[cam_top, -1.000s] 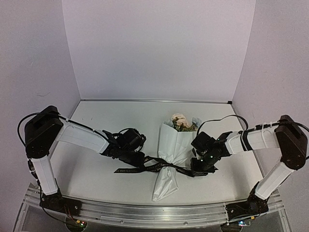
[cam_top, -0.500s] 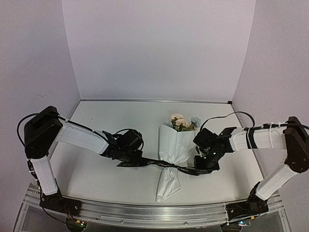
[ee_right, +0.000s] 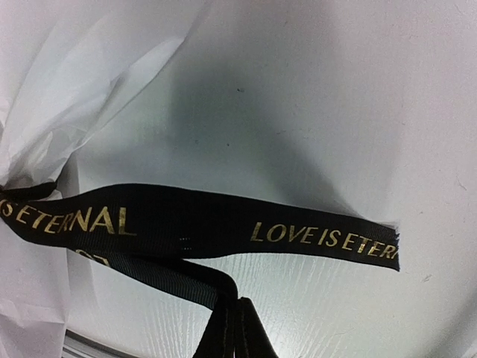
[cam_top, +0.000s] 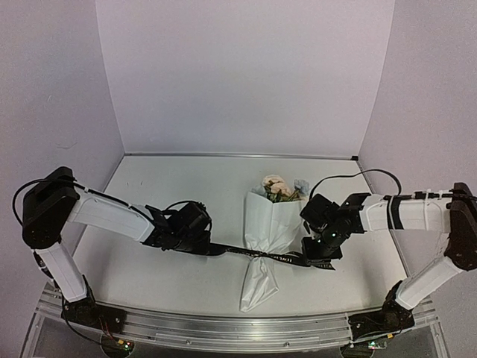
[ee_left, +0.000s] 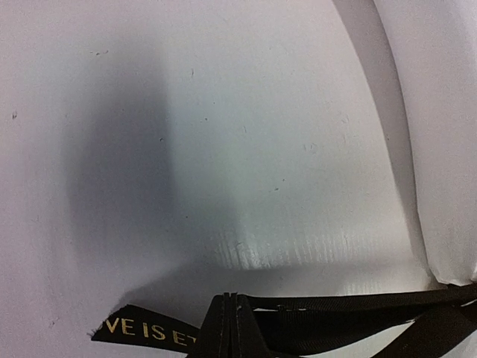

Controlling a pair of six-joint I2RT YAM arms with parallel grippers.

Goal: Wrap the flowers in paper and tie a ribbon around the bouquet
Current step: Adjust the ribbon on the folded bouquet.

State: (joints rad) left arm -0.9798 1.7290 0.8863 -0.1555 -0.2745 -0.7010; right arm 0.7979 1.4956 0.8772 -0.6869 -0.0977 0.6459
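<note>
The bouquet lies mid-table: peach and blue flowers (cam_top: 279, 186) at the far end and a white paper (cam_top: 267, 224) cone around the stems. The black ribbon (cam_top: 262, 254) crosses the cone's narrow waist, pulled straight between both arms. My left gripper (cam_top: 212, 247) is shut on the ribbon's left part. In the left wrist view the gripper (ee_left: 231, 298) pinches the ribbon (ee_left: 350, 307), with a lettered tail to the left. My right gripper (cam_top: 316, 258) is shut on the right part. In the right wrist view the gripper (ee_right: 237, 304) holds a strand below the ribbon's (ee_right: 223, 222) gold-lettered free end.
The white table (cam_top: 171, 186) is walled by pale lilac panels at the back and sides. An aluminium rail (cam_top: 223, 324) runs along the near edge between the two arm bases. The paper (ee_right: 52, 104) bunches at the left of the right wrist view.
The left gripper closed on the ribbon. Both grippers then drew apart, left going left and right going right. The slack ribbon pulled straight and tight across the cone.
</note>
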